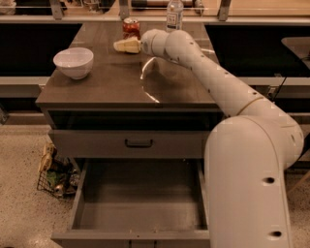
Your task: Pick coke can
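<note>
Gripper [127,45] hovers just short of the coke can [131,26] at the far edge of a dark surface [116,82].

One red coke can stands at the gripper's 12 o'clock, just beside it; contact cannot be judged, but the gripper is spread wide. One clear plastic bottle [174,14] with a white label stands at the can's 2 o'clock; no writing on either can be read. One white bowl [73,62] sits at the gripper's 8 o'clock, well apart. Under the surface are two drawers: the upper drawer [139,143] closed, the lower drawer [140,203] pulled out. One wire basket [53,172] sits on the floor at 9 o'clock of the lower drawer.
</note>
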Motion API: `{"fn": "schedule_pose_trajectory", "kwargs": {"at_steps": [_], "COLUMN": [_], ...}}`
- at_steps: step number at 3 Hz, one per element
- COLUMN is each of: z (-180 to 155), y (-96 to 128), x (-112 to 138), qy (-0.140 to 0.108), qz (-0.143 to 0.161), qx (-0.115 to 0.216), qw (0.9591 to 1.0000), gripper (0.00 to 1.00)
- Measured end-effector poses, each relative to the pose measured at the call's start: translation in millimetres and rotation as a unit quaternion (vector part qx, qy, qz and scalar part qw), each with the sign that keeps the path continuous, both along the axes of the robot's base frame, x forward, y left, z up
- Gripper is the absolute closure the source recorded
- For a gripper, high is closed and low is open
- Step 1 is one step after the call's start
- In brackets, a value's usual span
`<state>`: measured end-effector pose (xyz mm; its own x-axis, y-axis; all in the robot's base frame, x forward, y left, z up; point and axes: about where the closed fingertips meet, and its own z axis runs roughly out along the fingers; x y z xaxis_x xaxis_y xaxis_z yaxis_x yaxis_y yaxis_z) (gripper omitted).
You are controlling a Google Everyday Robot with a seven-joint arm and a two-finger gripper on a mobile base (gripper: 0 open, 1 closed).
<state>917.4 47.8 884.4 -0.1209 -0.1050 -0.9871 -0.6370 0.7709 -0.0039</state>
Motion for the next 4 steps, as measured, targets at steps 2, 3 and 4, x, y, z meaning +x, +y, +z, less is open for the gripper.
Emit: {"fn": "schedule_pose_trajectory", "kwargs": {"at_steps": [2, 3, 4], "z": [14, 16, 41], "y": [22, 23, 7], "x": [37, 40, 24], "qy": [-0.029, -0.033, -0.049], "qz": [0.004, 0.010, 0.020], "qx": [0.017, 0.015, 0.014], "qw": [0.9994, 0.9993, 0.9985], "gripper": [0.41, 0.65, 0.87]}}
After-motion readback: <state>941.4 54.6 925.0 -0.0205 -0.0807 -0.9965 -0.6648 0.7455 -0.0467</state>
